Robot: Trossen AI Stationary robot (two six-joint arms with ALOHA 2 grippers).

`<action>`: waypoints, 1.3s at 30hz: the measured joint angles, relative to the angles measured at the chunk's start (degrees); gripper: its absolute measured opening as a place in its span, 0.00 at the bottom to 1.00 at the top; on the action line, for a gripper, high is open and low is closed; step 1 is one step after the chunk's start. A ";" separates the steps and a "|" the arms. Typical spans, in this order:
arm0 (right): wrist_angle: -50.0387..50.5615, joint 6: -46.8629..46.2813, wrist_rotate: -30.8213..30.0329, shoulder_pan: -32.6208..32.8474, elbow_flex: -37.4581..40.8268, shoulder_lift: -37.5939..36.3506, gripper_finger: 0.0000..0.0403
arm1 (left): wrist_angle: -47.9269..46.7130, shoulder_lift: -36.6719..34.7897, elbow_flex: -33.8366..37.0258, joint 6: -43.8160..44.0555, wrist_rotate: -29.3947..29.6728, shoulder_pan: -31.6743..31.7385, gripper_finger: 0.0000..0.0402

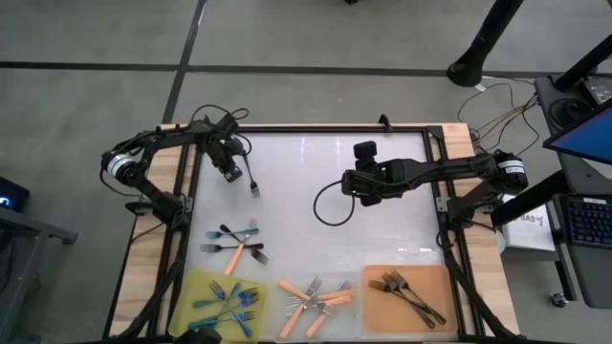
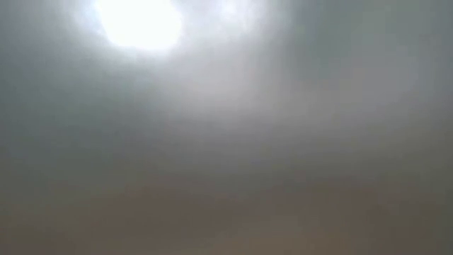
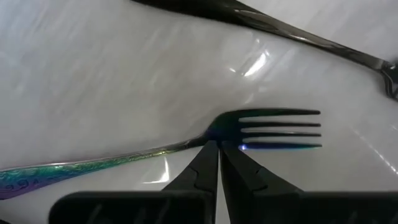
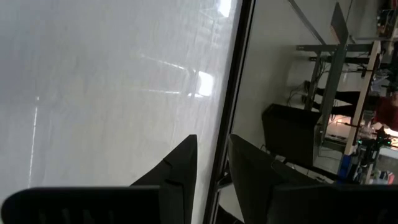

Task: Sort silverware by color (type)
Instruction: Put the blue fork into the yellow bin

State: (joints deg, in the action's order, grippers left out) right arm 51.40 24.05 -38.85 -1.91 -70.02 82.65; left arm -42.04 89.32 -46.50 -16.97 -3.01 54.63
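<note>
White and glossy, the worktop (image 1: 306, 182) sits in a black frame with pale wooden side rails, on a grey tiled floor.

Near the front edge, a yellow-green rectangular mat (image 1: 222, 301) carries a heap of iridescent blue-teal forks (image 1: 228, 304). Next to it a cluster of orange-handled forks with silver tines (image 1: 314, 296) lies on a whitish tray. An orange-brown rectangular mat (image 1: 409, 298) holds several dark grey-black forks (image 1: 411, 294). Just behind the yellow-green mat, a small mixed group of forks (image 1: 235, 243) lies unsorted, with blue-teal, orange and dark ones crossing each other.

The left hand (image 1: 232, 172) is at the back left of the worktop, shut and empty just over the neck of a single iridescent blue-teal fork (image 3: 249, 130). The left wrist view shows the fingers (image 3: 205, 168) pressed together at the base of its tines, with a dark fork handle (image 3: 280, 25) lying close beyond it.

The right hand (image 1: 359, 186) hangs over the middle of the worktop, its fingers (image 4: 180, 168) slightly parted and grasping nothing. A black cable (image 1: 330, 205) loops beside it.

The low view is only a grey blur.
</note>
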 joint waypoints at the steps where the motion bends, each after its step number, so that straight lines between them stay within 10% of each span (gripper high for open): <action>1: 0.00 0.00 -0.01 0.00 0.00 0.00 0.20 | -0.45 0.00 -0.13 0.00 -0.34 -0.14 0.00; 30: -1.18 0.00 0.00 0.01 0.00 -0.02 0.20 | -0.62 0.00 -5.26 2.71 -14.94 -8.74 0.00; 39: -1.19 0.00 -0.02 0.02 0.00 -0.02 0.20 | -7.36 0.34 -8.81 9.33 1.86 -8.37 0.00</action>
State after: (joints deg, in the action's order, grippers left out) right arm 50.21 24.05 -38.87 -1.90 -70.02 82.63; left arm -49.40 89.66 -55.31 -7.64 -1.16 46.26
